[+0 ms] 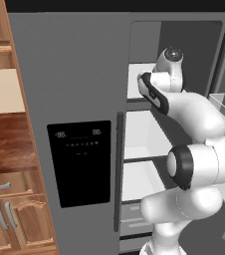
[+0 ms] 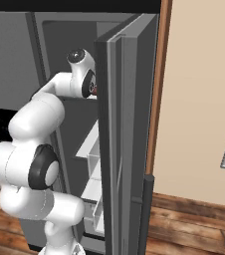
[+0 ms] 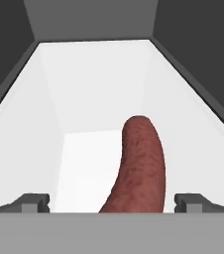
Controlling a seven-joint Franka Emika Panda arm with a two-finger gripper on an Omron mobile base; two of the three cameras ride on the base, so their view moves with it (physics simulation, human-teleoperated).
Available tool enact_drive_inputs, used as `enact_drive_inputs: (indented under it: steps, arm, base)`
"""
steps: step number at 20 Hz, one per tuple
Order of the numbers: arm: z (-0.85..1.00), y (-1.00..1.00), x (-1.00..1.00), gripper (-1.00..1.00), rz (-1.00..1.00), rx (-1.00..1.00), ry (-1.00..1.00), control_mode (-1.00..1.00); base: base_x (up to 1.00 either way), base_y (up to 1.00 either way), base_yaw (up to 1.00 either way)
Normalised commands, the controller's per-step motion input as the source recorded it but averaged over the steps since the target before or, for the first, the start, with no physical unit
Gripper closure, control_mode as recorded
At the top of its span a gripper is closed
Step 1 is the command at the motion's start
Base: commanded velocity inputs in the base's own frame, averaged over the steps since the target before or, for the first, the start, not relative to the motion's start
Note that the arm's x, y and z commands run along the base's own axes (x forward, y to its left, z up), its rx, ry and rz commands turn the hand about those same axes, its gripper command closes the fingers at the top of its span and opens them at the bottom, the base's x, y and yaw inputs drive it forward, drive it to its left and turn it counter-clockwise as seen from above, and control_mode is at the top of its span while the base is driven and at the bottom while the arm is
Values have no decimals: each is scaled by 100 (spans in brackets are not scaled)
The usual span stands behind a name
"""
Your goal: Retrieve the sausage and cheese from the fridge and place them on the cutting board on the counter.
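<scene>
The sausage, a dark red-brown curved link, lies on a white shelf inside the fridge. In the hand view it reaches from the bottom edge up to mid-frame. My gripper is open; its two fingertips stand wide on either side of the sausage's near end without touching it. The arm reaches into the upper part of the fridge's open right compartment. The cheese and the cutting board are out of view. The reddish-brown counter shows at the far left.
The fridge's right door stands open close beside the arm, with white door bins on it. The left door carries a black dispenser panel. More white shelves lie below the hand. Wood cabinets sit under the counter.
</scene>
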Motion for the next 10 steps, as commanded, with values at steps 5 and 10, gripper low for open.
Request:
enact_drive_inputs:
  steps: [5,10]
  arm:
    - [-1,-2,1,-100,-12,0,5,-100]
    - [-17,0,24,-100,-6,3,4,-100]
  base:
    - [0,0,0]
    - [0,0,0]
